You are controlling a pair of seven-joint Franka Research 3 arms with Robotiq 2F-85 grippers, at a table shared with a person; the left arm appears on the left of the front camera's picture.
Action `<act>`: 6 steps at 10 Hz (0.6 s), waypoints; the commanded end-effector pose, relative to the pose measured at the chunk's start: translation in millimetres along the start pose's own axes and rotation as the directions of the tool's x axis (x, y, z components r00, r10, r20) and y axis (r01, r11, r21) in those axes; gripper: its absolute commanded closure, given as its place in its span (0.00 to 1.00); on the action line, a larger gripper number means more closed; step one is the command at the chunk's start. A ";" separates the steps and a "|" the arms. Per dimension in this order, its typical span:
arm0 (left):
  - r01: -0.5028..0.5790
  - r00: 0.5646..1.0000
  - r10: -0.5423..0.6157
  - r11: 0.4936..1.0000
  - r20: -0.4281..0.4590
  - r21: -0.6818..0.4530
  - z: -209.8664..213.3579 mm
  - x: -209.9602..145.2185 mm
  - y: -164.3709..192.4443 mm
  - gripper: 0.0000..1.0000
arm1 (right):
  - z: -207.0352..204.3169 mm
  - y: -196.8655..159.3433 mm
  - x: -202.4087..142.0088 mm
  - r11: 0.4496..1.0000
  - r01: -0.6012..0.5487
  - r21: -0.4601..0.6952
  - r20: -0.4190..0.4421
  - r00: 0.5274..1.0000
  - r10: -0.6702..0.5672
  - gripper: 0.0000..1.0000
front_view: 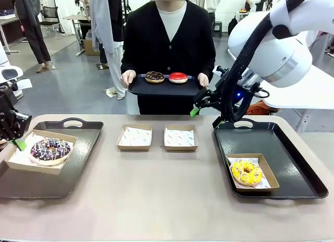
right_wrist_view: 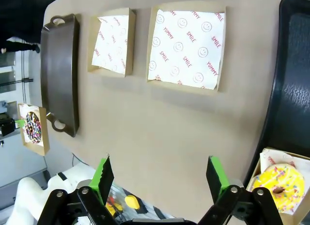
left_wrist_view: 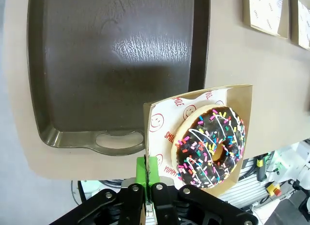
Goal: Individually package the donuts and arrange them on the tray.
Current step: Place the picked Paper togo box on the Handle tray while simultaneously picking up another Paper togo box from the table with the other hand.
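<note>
Left gripper pinches the edge of a box carrying the sprinkled chocolate donut, by the left tray's outer end. Right gripper is spread above the table, holding nothing. Yellow donut sits boxed on the right tray. The person's tray bears a dark donut and a red donut

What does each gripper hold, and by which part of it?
Left gripper pinches the donut box by its rim near a corner; right gripper holds nothing.
</note>
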State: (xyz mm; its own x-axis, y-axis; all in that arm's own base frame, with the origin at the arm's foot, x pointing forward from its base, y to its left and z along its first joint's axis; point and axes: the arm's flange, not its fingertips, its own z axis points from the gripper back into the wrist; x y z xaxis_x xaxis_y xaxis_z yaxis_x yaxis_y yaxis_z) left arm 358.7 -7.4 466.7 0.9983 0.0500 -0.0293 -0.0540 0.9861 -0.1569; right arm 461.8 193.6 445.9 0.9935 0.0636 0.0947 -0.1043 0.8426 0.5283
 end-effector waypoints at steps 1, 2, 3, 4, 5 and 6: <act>0.004 1.000 -0.004 1.000 0.005 -0.001 1.5 -1.5 -1.0 0.99 | 0.8 1.0 -0.7 1.000 -0.004 -0.001 -0.003 1.000 0.004 0.00; 0.004 1.000 -0.004 1.000 0.005 -0.001 1.5 -1.5 -1.0 0.99 | 0.8 1.0 -0.7 1.000 -0.004 -0.001 -0.003 1.000 0.004 0.00; 0.004 1.000 -0.004 1.000 0.005 -0.001 1.5 -1.5 -1.0 0.99 | 0.8 1.0 -0.7 1.000 -0.004 -0.001 -0.003 1.000 0.004 0.00; 0.004 1.000 -0.004 1.000 0.005 -0.001 1.5 -1.5 -1.0 0.99 | 0.8 1.0 -0.7 1.000 -0.004 -0.001 -0.003 1.000 0.004 0.00; 0.000 1.000 0.000 1.000 0.000 0.000 0.1 0.0 0.0 0.99 | 0.0 0.0 0.0 1.000 0.000 0.000 0.000 1.000 0.000 0.00; 0.035 0.999 -0.035 0.999 -0.013 0.020 -1.4 -4.4 0.7 0.99 | -3.5 10.6 11.6 0.995 0.007 -0.095 -0.020 1.000 -0.009 0.00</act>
State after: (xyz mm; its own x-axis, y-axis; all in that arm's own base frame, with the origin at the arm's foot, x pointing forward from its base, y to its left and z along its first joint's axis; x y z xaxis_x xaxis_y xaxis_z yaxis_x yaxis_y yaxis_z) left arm 358.3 -7.8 466.2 0.9984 0.0461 -0.0317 -0.0505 0.9865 -0.1556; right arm 463.1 194.8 445.4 0.9931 0.0707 0.0931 -0.1083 0.8558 0.5058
